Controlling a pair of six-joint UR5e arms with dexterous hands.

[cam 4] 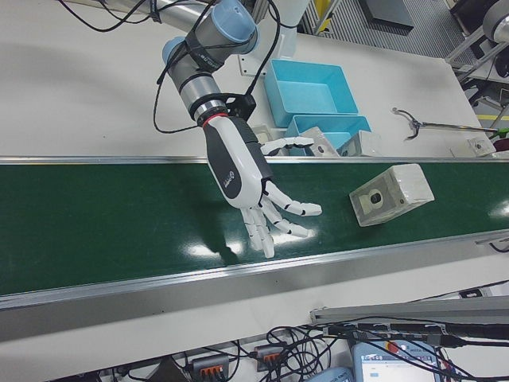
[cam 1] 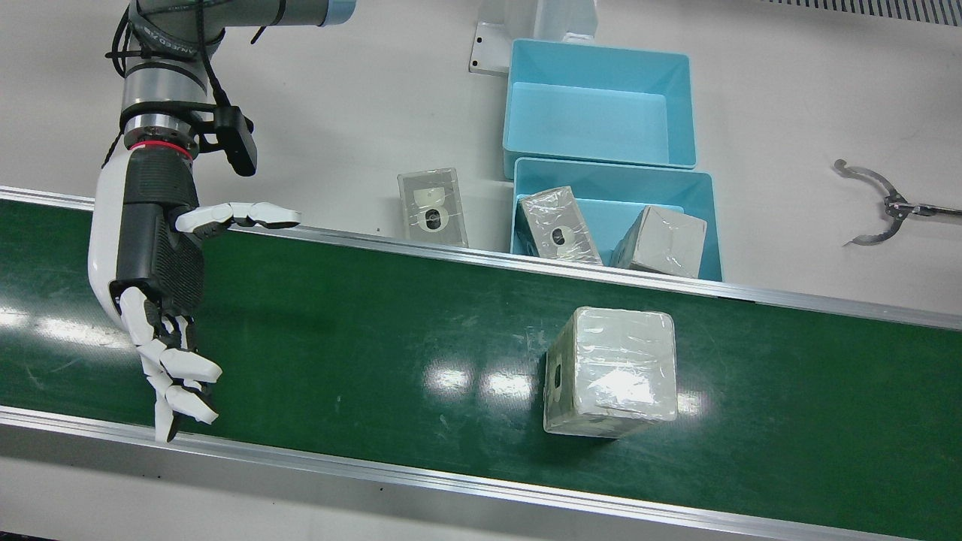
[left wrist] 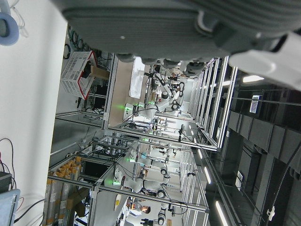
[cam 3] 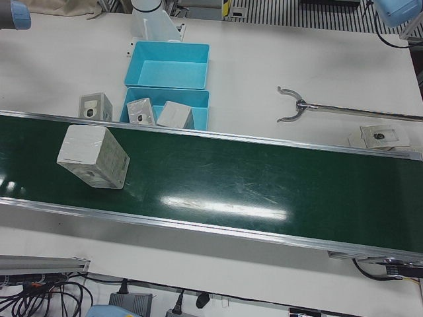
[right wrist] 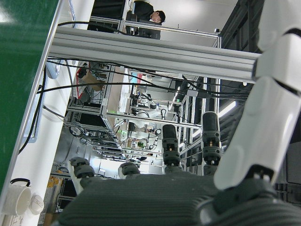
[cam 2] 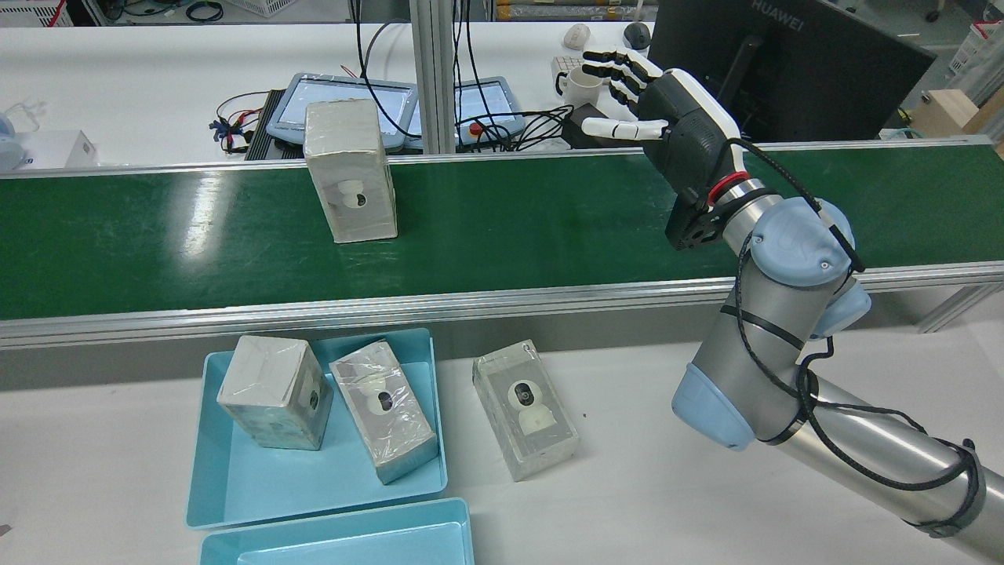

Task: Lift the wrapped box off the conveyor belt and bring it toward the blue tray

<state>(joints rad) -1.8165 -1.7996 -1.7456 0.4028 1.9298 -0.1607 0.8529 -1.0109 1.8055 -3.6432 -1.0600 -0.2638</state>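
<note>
Hovering over the conveyor belt (cam 1: 376,323): right hand (cam 1: 161,300), fingers spread, holding nothing. Wrapped box (cam 1: 610,372) stands on the belt well apart from it, toward its thumb side, ungrasped. Pick-up and carry to the blue tray (cam 1: 699,225) both remain; left hand is open and empty

Silver tubular right arm (cam 2: 753,345) with pale blue joint caps and black cables – white-and-black right hand (cam 1: 154,259), red wrist ring.
</note>
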